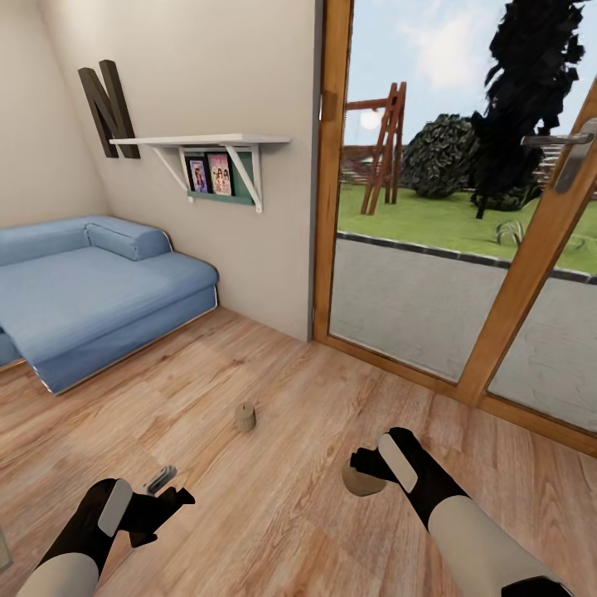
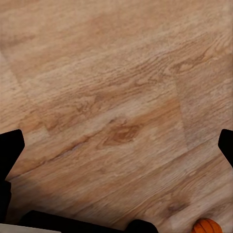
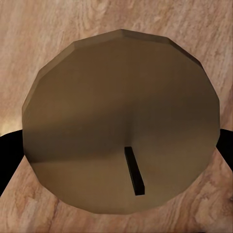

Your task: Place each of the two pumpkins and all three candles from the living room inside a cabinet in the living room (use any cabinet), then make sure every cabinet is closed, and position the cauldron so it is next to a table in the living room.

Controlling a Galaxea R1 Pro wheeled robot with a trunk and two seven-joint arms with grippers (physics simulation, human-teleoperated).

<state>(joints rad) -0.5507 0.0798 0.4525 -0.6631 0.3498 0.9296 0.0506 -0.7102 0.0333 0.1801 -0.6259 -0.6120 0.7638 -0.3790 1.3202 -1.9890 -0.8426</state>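
My right gripper is shut on a beige-tan candle, held just above the wooden floor. The right wrist view looks down on that candle's round top with its dark wick, a black finger at either side. A second candle stands upright on the floor ahead, between my two arms. My left gripper hangs low at the lower left, open and holding nothing. Its fingers sit wide apart over bare planks. An orange pumpkin peeks in at the edge of the left wrist view. The cabinet is out of view.
A blue sofa fills the left side against the wall. Above it hang a white shelf with photos and a dark letter N. A wood-framed glass door runs along the right, with a garden outside.
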